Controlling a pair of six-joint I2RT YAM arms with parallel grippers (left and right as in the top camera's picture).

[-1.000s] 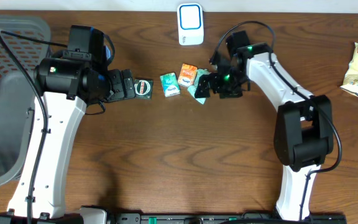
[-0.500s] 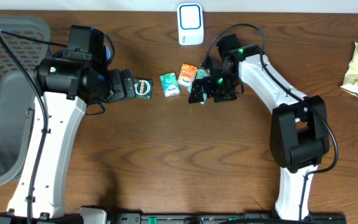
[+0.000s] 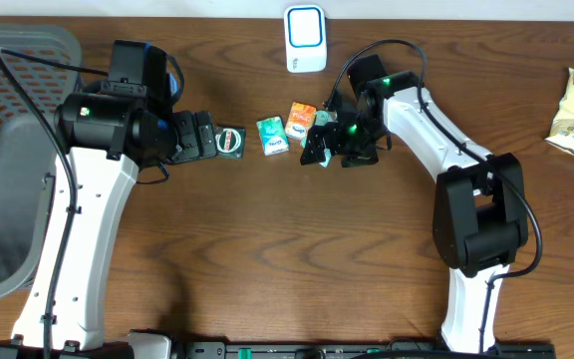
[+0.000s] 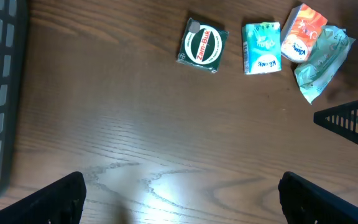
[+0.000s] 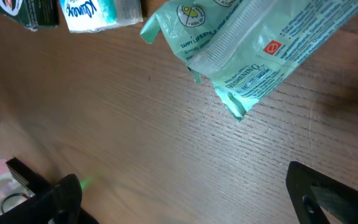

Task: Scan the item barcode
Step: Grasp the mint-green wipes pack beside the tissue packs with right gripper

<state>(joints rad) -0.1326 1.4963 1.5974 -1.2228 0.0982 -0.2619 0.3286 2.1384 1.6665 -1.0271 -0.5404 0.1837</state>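
The right tool [image 5: 188, 199] hangs spread wide over the pale green packet [image 5: 260, 43], which lies flat on the desk [image 3: 267, 249] beside an orange packet [image 4: 302, 34]. The left tool [image 4: 185, 202] is released too, gripping nothing, near a dark green box [image 4: 204, 45].

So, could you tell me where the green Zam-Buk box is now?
In the overhead view the Zam-Buk box lies at the left-arm end of the row of small packs, just off the left tool, with the teal tissue pack beside it.
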